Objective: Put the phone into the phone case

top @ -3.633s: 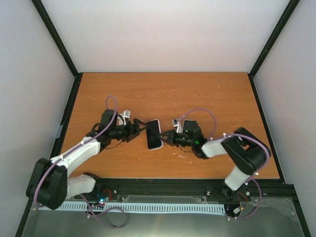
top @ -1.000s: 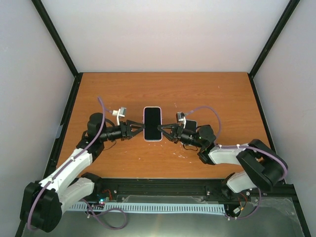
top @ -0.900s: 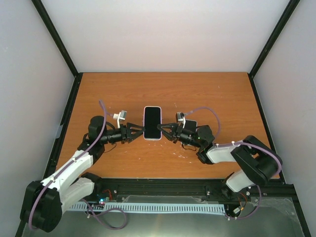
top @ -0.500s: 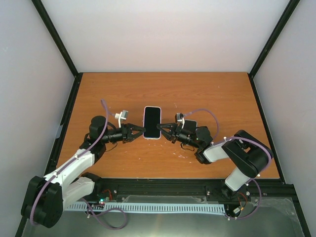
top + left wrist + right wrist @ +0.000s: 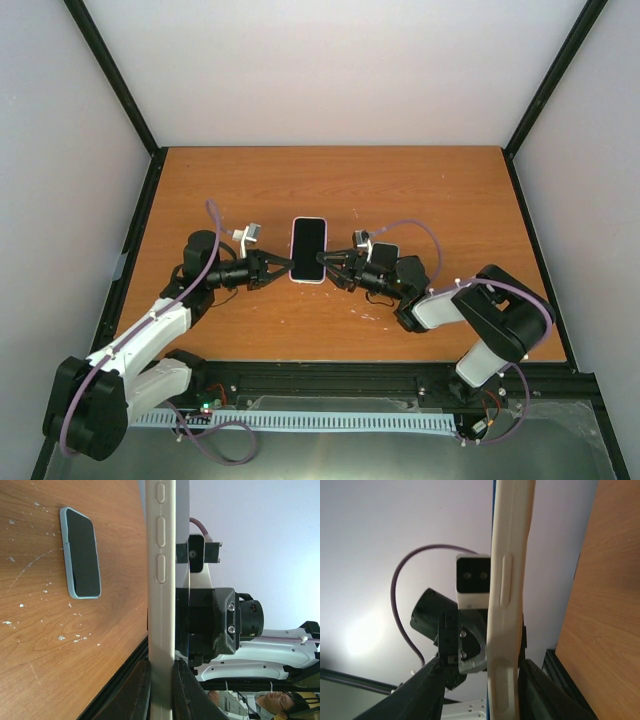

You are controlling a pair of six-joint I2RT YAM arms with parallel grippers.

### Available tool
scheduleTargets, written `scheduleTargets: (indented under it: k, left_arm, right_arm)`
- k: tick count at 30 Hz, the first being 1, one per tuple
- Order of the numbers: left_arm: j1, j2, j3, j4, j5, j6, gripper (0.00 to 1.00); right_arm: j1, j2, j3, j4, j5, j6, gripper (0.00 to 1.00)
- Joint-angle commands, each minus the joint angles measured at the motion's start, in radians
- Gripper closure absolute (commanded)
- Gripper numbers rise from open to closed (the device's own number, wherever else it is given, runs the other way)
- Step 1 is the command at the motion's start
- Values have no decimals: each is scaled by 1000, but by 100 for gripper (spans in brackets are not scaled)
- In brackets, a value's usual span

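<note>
At the bottom of the overhead view your two arms reach up the frame and inward, meeting just below the middle of the table (image 5: 430, 190). Your left gripper (image 5: 283, 264) is pinched on the left long edge of a white-rimmed phone (image 5: 309, 250). Your right gripper (image 5: 325, 264) is opening around its right long edge, directly opposite. Only the left one holds it, near its lower end, dark screen up and long side running up the frame.

Each wrist view shows that phone edge-on down the middle of the picture. Its pale side has raised button shapes, and in the left wrist view one dark finger presses on each flat face. In the right wrist view a strip of wall shows between it and the wood, so it looks lifted clear of the table.

Farther off, in the upper left of the left wrist view, the phone (image 5: 82, 550) lies flat on the wood, black face up. It sits inside the phone case (image 5: 68, 555), whose pale blue rim runs all round it. It lies apart from the held phone, and you can pick it out just beside your right gripper in the overhead view.
</note>
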Motion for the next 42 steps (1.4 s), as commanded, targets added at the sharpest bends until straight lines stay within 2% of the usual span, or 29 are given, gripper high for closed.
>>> scheduleTargets:
  k: [1,7,10,13,15,19,24,26,29,31,34,37,38,41,42]
  left_arm:
    - [-5,-20,44,58,-5,12,100]
    - [-5,-42,50,60,-38,15,100]
    - [-4,-46,50,55,-50,24,100]
    - [-4,-43,55,21,-70,51,100]
    - [-5,-44,60,-12,-82,71,100]
    - [-5,-49,63,-48,-98,101,100]
    - [-5,-52,67,-66,-92,116,100]
    - [-5,-55,68,-74,-88,118,100]
    - [-5,-59,65,-80,-82,118,100]
    - [-5,-59,61,-77,-74,115,100]
    - [-4,-51,54,-69,-62,111,100]
    - [-5,-45,42,-42,-47,100,100]
    - [-5,-45,36,-31,-38,95,100]
    - [-5,-38,33,-30,-4,110,100]
    - [-5,-38,34,-35,9,124,100]
  right_arm:
    - [29,-54,6,-78,-59,-80,58]
    - [53,-132,-13,-244,-66,-158,59]
    - [54,-188,-14,-340,-52,-204,68]
    - [54,-255,-1,-465,-29,-257,87]
    - [54,-288,8,-533,-12,-283,96]
    - [54,-326,25,-636,7,-316,97]
    - [54,-337,25,-684,27,-327,97]
    - [54,-345,25,-705,36,-335,92]
    - [53,-365,29,-747,53,-358,78]
    - [55,-378,33,-775,63,-373,75]
    - [53,-387,36,-792,71,-390,92]
    - [54,-391,37,-809,79,-408,91]
    - [54,-391,38,-807,79,-415,87]
    - [52,-409,52,-837,97,-435,63]
    - [50,-420,67,-867,109,-452,58]
